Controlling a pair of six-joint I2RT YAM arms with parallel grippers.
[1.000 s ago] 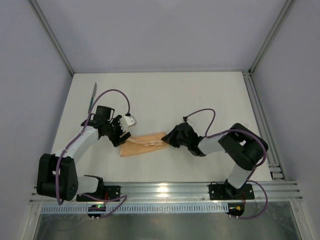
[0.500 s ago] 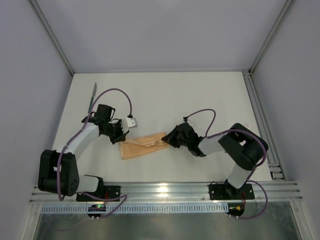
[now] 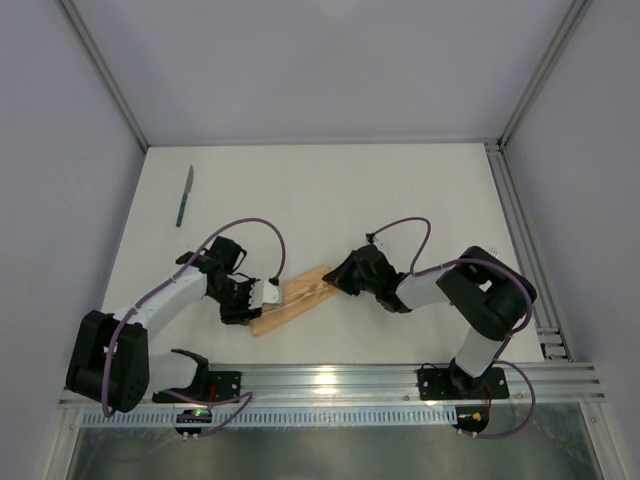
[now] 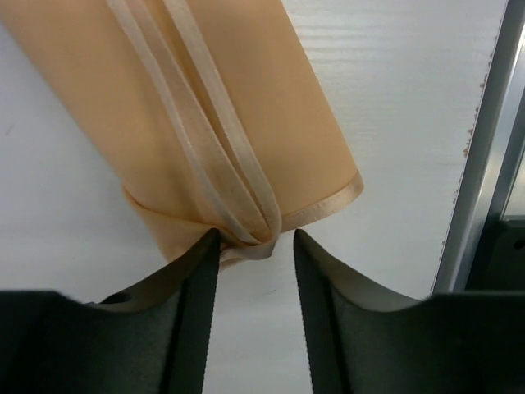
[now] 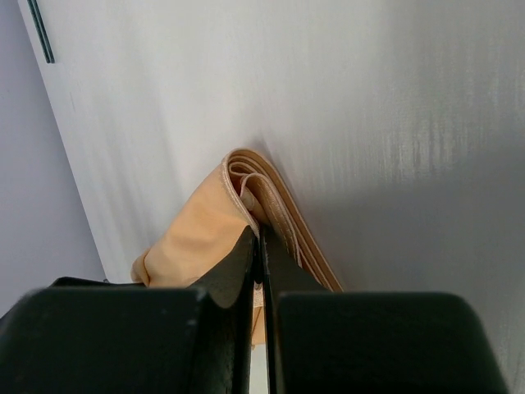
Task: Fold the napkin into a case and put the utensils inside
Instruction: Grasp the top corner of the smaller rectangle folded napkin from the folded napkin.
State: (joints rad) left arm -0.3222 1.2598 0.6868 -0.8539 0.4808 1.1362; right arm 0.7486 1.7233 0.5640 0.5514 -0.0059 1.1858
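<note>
The peach napkin (image 3: 297, 300) lies folded into a narrow strip, slanting from lower left to upper right. My left gripper (image 3: 264, 296) is at its lower-left end. In the left wrist view the napkin (image 4: 221, 123) ends right at the left gripper (image 4: 254, 242), whose jaws stand open, with the bunched hem between the tips and the left fingertip (image 4: 207, 246) touching cloth. My right gripper (image 3: 337, 281) is at the upper-right end. Its wrist view shows this gripper (image 5: 257, 235) shut on a layer of the napkin (image 5: 201, 226). A teal-handled knife (image 3: 186, 195) lies at the far left, also seen as the knife (image 5: 39, 33).
An aluminium rail (image 3: 330, 380) runs along the near edge, close to the napkin's lower end, and shows as the rail (image 4: 484, 164) in the left wrist view. Another rail (image 3: 515, 240) borders the right side. Grey walls enclose the white table (image 3: 350, 190).
My left gripper has moved down toward the near edge and the napkin's left end has swung with it, so the strip now lies diagonal. The right gripper has stayed put.
</note>
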